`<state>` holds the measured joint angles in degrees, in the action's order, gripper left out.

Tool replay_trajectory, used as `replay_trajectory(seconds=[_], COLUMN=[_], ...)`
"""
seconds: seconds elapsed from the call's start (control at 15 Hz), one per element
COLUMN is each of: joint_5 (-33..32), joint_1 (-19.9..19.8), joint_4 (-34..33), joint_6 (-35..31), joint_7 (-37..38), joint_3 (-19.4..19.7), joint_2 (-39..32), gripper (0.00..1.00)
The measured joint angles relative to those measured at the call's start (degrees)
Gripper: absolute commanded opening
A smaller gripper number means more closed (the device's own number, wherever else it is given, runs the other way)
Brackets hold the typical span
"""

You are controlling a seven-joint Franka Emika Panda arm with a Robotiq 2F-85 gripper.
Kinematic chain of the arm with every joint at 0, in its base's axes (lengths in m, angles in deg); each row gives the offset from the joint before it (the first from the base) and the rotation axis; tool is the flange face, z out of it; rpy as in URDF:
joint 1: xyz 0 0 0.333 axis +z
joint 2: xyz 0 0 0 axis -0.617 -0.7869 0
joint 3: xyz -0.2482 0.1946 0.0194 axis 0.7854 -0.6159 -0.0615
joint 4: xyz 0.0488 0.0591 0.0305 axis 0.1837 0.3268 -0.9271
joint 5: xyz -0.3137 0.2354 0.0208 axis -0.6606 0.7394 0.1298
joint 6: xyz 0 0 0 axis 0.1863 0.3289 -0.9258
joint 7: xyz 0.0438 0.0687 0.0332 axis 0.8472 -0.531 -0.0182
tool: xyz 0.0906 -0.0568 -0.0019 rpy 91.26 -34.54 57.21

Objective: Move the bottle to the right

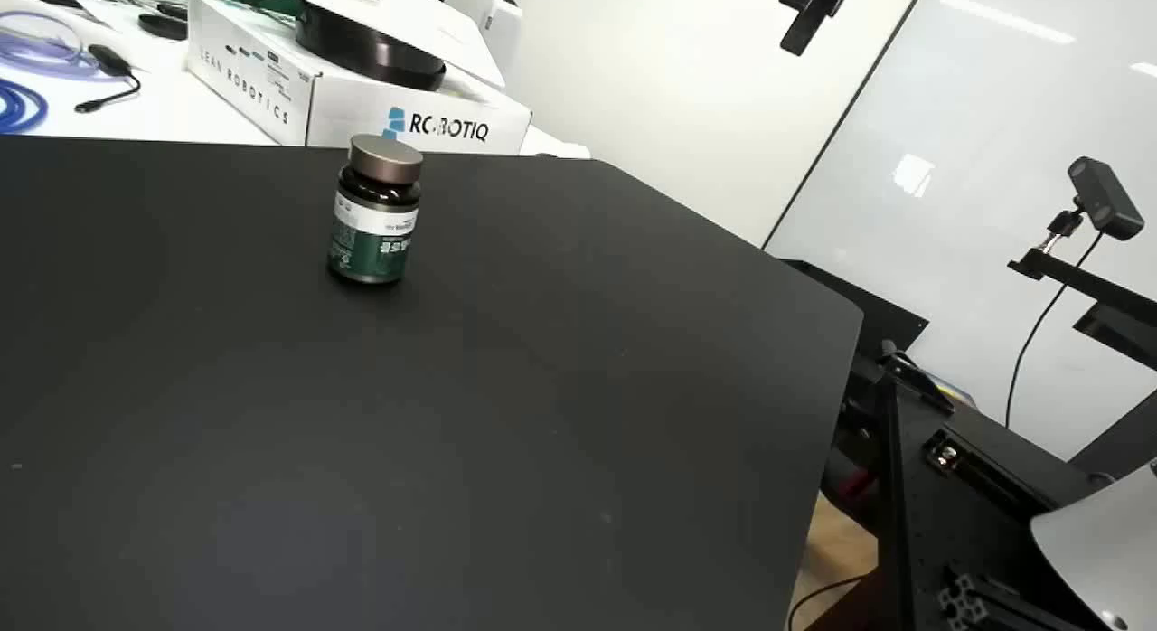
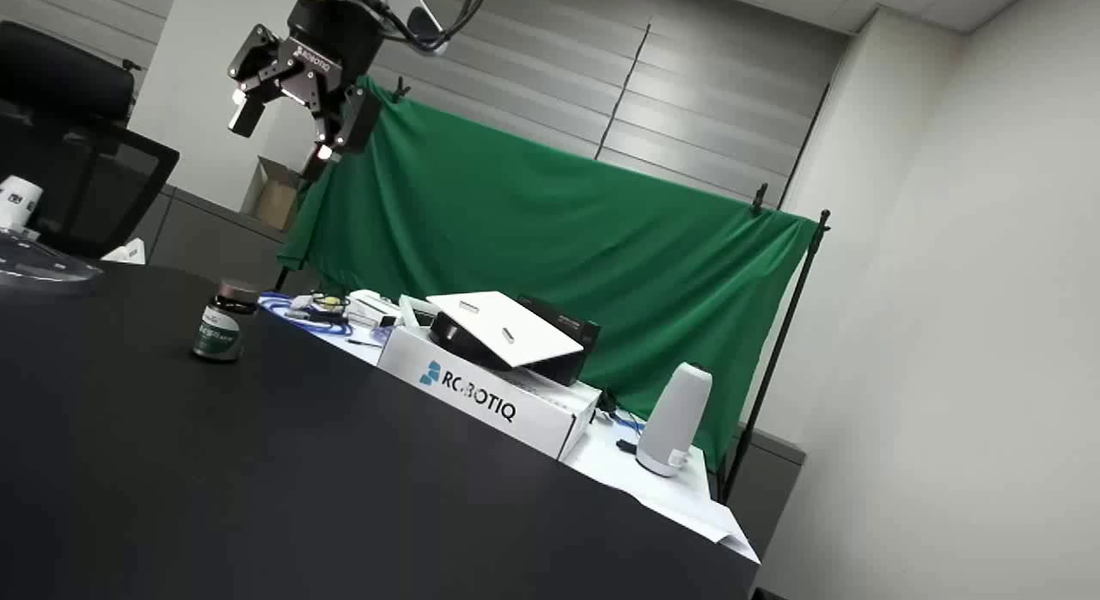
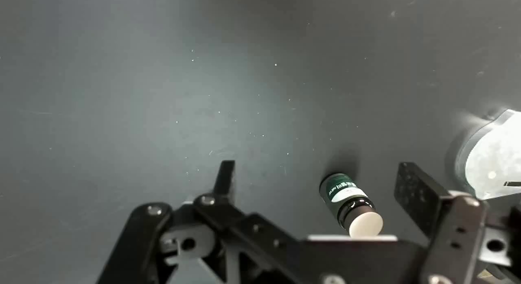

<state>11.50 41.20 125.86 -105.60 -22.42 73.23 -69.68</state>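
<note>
Black tabletop (image 1: 542,432): foreground of both exterior views; pale specks on it in the wrist view.
Bottle (image 1: 373,217): one, small, squat; dark body, brownish cap, green label with white band; upright on the tabletop, near ten o'clock from centre in an exterior view, four o'clock in the wrist view.
Gripper (image 2: 278,146): black; fingers (image 3: 226,180) wide apart; high above the tabletop, between twelve and one o'clock of the bottle in an exterior view.
Gripper to bottle: not touching; in the wrist view the bottle shows between the fingers, well below them.
Clear plastic piece (image 2: 43,269): on the tabletop, between nine and ten o'clock of the bottle in an exterior view; kind cannot be told.
White carton (image 1: 425,116): lettered ROBOTIQ; on a white desk (image 1: 181,116) past the tabletop edge, twelve o'clock of the bottle in an exterior view.
White panel (image 2: 494,318): tilted, over a round black object (image 1: 362,54) atop the carton.
Green cloth (image 2: 550,230): hung behind the desk, between twelve and one o'clock of the carton in an exterior view.
</note>
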Motion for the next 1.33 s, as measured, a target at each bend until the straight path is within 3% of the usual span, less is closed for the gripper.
replay_trajectory(seconds=[0.87, 1.07, 1.33], joint_5=[-0.15, -0.46, -2.59], joint_1=[-0.15, -0.01, 0.77], joint_4=[-0.28, -3.47, -12.61], joint_6=[-1.28, -4.86, -6.76], joint_7=[-0.17, -0.9, -1.58], joint_3=[-0.37, -1.9, -5.27], joint_2=[-0.56, -5.13, -16.97], gripper=[1.0, 1.0, 1.0])
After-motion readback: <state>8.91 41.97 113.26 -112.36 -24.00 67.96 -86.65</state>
